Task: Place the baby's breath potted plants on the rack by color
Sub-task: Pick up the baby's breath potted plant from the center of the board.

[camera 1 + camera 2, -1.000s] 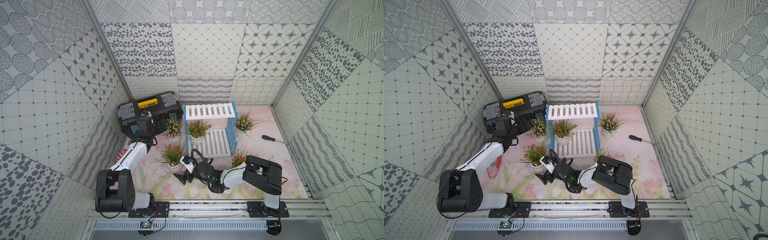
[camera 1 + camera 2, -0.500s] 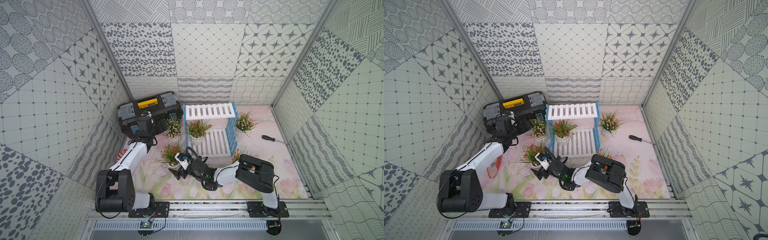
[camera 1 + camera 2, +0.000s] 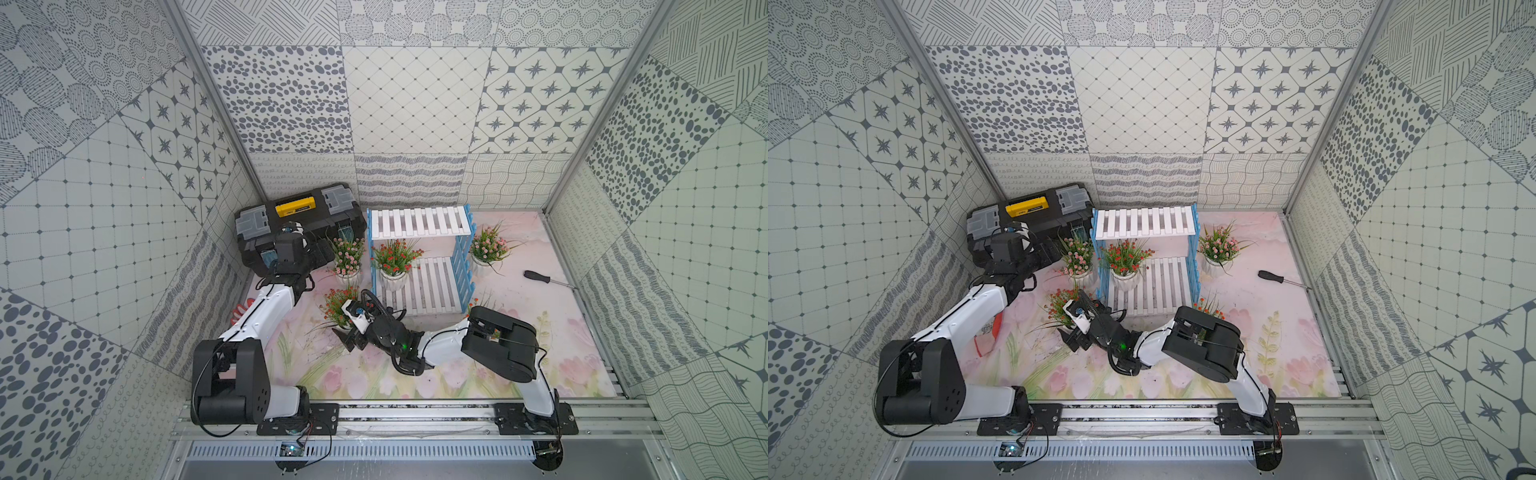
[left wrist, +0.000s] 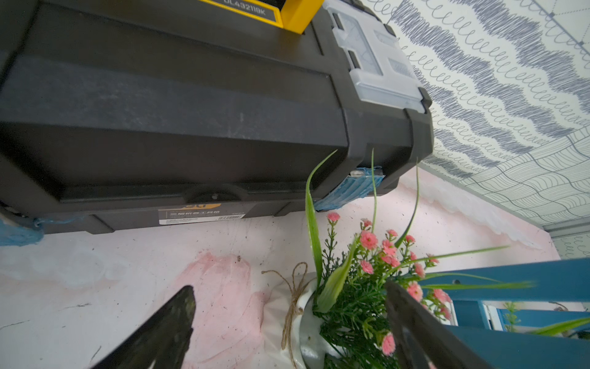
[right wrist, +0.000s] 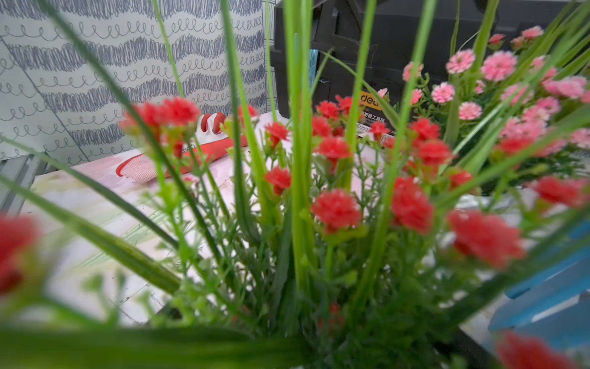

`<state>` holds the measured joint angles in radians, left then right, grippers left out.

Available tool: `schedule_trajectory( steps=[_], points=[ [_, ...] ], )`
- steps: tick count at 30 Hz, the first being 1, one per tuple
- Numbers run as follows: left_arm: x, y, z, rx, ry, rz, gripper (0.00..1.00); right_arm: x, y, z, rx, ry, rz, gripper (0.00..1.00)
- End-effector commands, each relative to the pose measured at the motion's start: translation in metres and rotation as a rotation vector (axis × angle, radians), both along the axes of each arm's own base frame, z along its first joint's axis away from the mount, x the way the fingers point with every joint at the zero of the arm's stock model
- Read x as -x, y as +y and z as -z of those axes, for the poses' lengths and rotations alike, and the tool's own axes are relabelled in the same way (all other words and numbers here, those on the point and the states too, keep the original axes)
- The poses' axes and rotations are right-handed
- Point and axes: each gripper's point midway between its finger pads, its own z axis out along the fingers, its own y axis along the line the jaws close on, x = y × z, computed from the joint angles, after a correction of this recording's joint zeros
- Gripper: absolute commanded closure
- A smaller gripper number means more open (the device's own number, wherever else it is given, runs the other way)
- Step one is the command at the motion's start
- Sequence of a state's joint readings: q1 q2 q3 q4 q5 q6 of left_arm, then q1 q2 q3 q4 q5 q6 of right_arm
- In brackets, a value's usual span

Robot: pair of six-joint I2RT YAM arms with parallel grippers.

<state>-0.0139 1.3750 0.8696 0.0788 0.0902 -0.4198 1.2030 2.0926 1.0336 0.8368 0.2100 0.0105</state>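
We show the floral table [image 3: 573, 353] bearing a toolbox [image 3: 299, 224], the rack [image 3: 419, 222] beside it, a pink plant [image 3: 347, 257] in front of the toolbox, a second pink plant [image 3: 488, 249] and a screwdriver [image 3: 544, 278] past the rack's other side, and a glove [image 3: 986, 340] near the side wall. A red plant [image 3: 397, 257] stands on the rack's lower tier.

Rack [image 3: 419, 222] is showing white slats, light-blue picket sides. Toolbox [image 3: 324, 220] is reading black, yellow handle, grey lid panels. Pink-blossom plant [image 4: 351, 303] and red-blossom plant [image 3: 395, 255] are both showing green foliage, white pots. Floor mat [image 3: 573, 345] is showing pale pink floral print.
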Motion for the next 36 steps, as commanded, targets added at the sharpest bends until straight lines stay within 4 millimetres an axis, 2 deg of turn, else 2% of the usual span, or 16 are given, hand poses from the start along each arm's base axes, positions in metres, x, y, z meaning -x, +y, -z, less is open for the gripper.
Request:
schedule_trajectory(
  steps=[1, 12, 27, 36],
  points=[
    [-0.002, 0.000, -0.012, 0.011, -0.038, -0.002, 0.07, 0.001, 0.001, 0.030, 0.078, 0.020, -0.006, 0.02],
    [-0.002, 0.000, -0.011, 0.014, -0.036, -0.004, 0.07, -0.008, 0.003, 0.040, 0.122, 0.009, 0.031, 0.02],
    [-0.001, 0.000, -0.015, 0.013, -0.047, 0.000, 0.07, -0.003, 0.007, 0.015, 0.001, 0.004, 0.004, 0.13],
    [-0.002, 0.000, -0.014, 0.016, -0.044, -0.002, 0.07, 0.001, 0.004, -0.011, -0.039, -0.012, -0.016, 0.17]
  ],
)
